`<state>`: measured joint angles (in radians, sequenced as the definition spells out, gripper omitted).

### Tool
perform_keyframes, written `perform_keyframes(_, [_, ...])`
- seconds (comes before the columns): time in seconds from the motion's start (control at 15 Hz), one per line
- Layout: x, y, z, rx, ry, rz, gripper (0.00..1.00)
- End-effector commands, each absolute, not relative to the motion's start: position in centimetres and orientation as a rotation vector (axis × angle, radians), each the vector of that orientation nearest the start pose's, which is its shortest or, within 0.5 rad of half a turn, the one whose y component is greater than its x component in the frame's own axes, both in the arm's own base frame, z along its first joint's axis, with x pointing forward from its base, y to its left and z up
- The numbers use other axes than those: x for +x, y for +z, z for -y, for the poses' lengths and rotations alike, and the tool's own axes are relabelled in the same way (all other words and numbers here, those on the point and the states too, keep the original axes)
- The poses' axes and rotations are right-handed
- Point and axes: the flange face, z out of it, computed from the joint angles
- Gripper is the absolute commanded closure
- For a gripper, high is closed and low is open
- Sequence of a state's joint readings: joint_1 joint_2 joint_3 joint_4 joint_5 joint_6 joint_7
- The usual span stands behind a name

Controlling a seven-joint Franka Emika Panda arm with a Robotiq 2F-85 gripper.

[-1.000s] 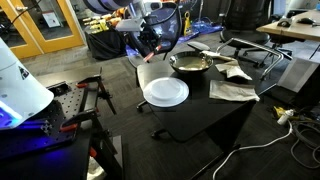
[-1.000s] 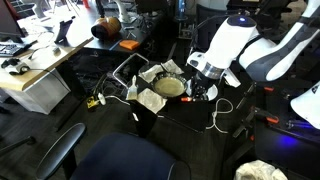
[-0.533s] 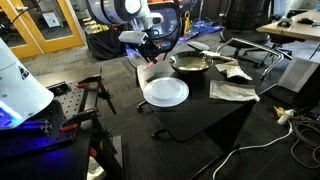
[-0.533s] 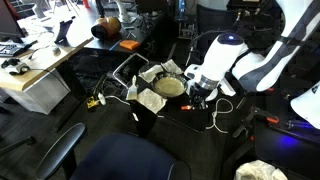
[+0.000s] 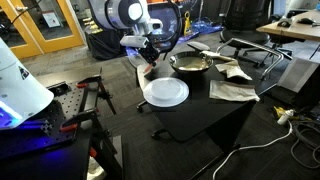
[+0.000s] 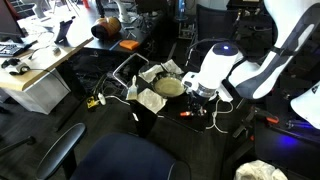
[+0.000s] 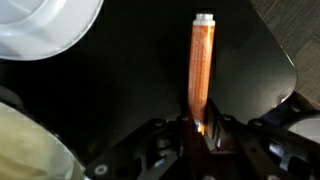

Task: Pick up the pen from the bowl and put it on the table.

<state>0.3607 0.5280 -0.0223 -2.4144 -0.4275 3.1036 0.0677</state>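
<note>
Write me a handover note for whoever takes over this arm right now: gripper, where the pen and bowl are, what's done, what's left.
Gripper: shut on one end of the pen.
Pen: out of the bowl, held low over the black table beside the white plate. I cannot tell whether it touches the table.
Done: pickup from the bowl.
Left: set the pen on bare table, open, back away.

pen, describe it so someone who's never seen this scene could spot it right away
In the wrist view, find the black table carrying a white plate and a bowl. The pen is the thin reddish-orange stick with a pale cap, one end pinched between the fingers. It is the only slim, straight, coloured thing; its neighbours are round.
</note>
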Motion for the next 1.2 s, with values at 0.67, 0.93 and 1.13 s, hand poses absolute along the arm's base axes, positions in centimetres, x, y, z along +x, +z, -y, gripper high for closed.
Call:
perform_keyframes(0.67, [45.1,12.5,-20.1,-2.972,-0.381,1.102,0.05])
perform_keyframes(0.93, [45.0,14.8,-20.5,-2.951,-0.499,1.126,0.00])
perform_keyframes(1.13, [44.5,17.1,-20.8,-2.942,-0.571,1.113,0.00])
